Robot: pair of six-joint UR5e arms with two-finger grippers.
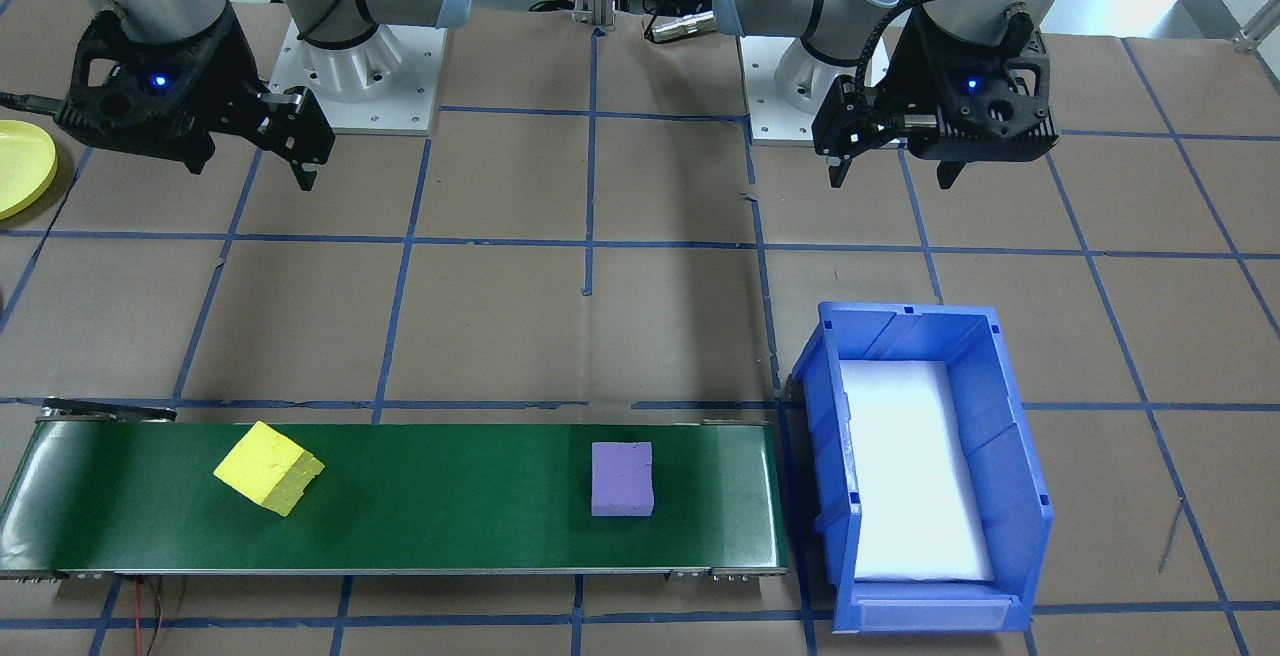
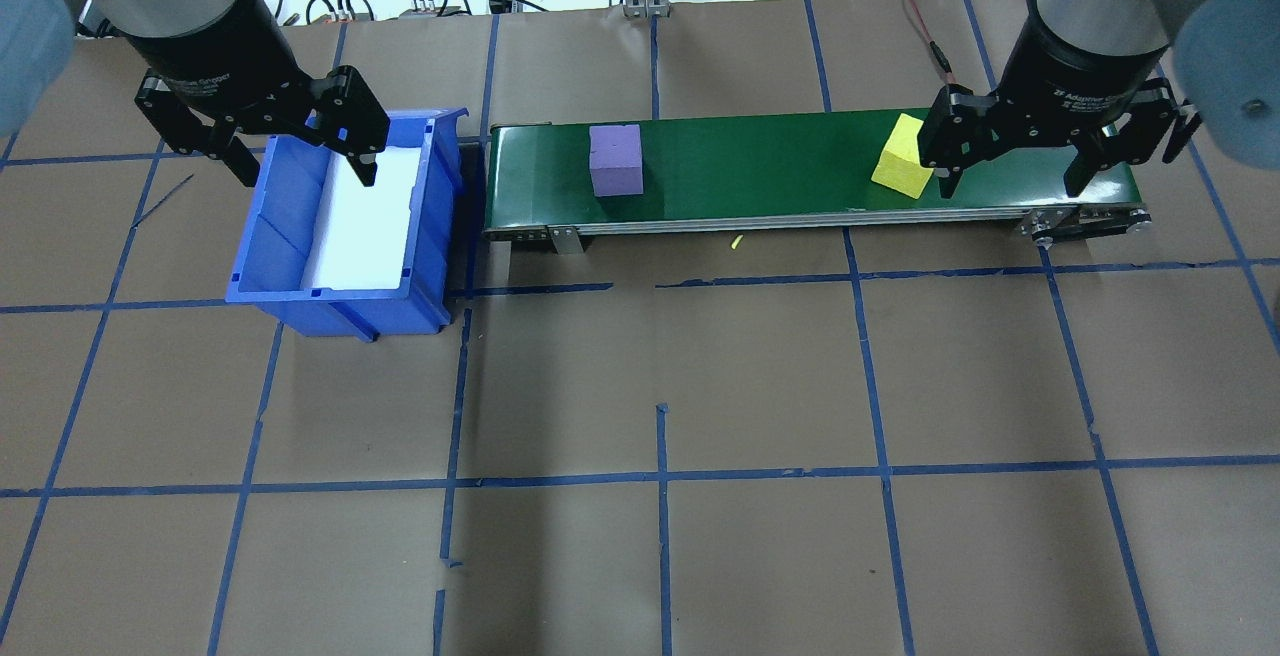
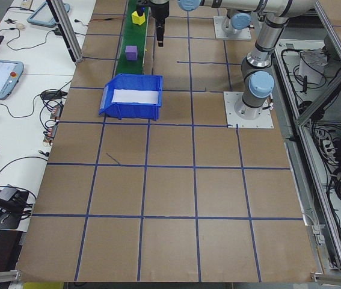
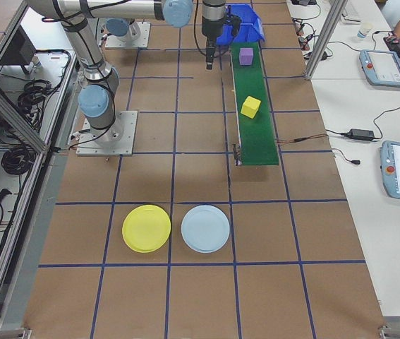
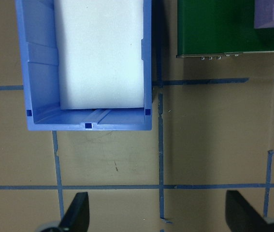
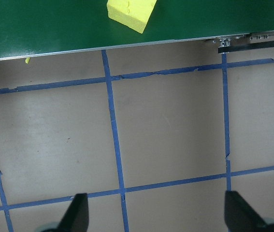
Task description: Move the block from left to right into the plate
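Observation:
A yellow block [image 1: 268, 466] [image 2: 903, 168] and a purple block [image 1: 621, 478] [image 2: 614, 160] lie on the green conveyor belt [image 1: 450, 516]. The yellow plate [image 4: 147, 228] lies on the table past the belt's end, on the robot's right; its edge shows in the front-facing view [image 1: 20, 171]. My right gripper [image 2: 1010, 186] [image 6: 156, 215] hangs open over the table on the robot's side of the belt, the yellow block [image 6: 131, 13] ahead of it. My left gripper [image 2: 305, 171] [image 5: 157, 215] hangs open on the robot's side of the blue bin. Both hold nothing.
A blue bin [image 1: 1010, 416] [image 5: 88, 125] with a white liner stands at the belt's end on the robot's left. A light blue plate [image 4: 205, 228] lies beside the yellow one. Blue tape lines grid the brown table. Tablets and cables lie on the side bench.

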